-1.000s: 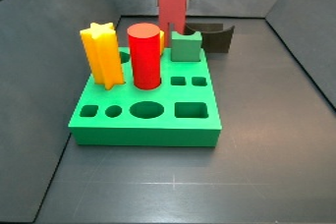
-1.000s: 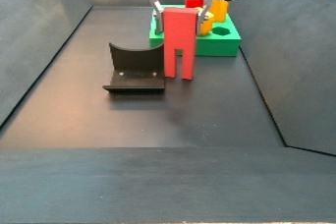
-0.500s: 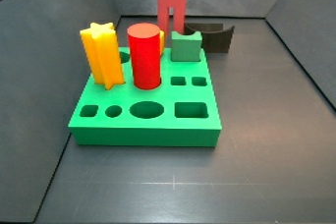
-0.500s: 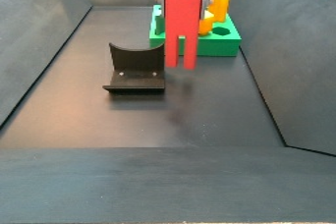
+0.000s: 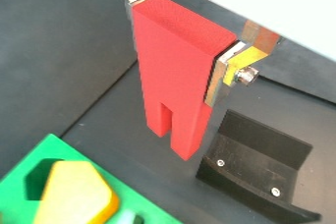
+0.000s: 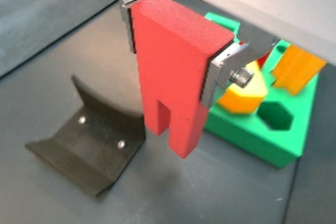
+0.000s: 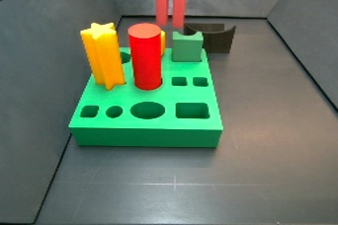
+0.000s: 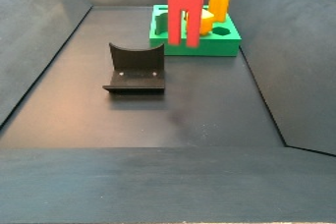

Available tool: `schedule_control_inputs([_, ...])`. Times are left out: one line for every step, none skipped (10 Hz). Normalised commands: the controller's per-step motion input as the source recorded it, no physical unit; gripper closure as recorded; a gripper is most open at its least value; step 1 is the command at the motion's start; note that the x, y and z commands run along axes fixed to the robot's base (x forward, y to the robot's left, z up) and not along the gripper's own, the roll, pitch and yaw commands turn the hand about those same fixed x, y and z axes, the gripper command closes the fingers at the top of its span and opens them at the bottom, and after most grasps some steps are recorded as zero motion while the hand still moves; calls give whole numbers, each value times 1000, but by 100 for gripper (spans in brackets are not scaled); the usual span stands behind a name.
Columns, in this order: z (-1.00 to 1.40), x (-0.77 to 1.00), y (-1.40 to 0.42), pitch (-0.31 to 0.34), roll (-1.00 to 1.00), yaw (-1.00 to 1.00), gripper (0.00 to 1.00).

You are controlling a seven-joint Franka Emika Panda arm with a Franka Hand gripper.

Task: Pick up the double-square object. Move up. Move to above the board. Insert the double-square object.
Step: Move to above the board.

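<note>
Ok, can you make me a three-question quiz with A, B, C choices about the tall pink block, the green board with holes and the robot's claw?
1. Where is the tall salmon-pink double-square object?
A. lying on the floor
B. clamped in the gripper, lifted off the floor
C. pushed into the board

2. What colour is the star-shaped prism on the bright green board?
A. yellow
B. blue
C. white

3. How is the dark L-shaped fixture?
A. holding the pink block
B. tipped on its side
C. standing with nothing in it

Answers:
1 B, silver fingers press both its flat sides in both wrist views.
2 A, a side view shows it yellow beside the red cylinder.
3 C, a side view shows it bare.
</note>
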Motion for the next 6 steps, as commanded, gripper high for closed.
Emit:
schedule_control_inputs([1000, -29, -208, 97, 49, -55, 100])
schedule_control_inputs([1000, -20, -194, 99, 53, -38, 100])
schedule_control_inputs([1000, -8, -165, 101, 61, -11, 100])
schedule_control_inputs([934, 0, -136, 97, 67, 0, 100])
schedule_control_inputs([713, 7, -70, 93, 72, 11, 100])
schedule_control_inputs([545, 12, -43, 92, 74, 14, 100])
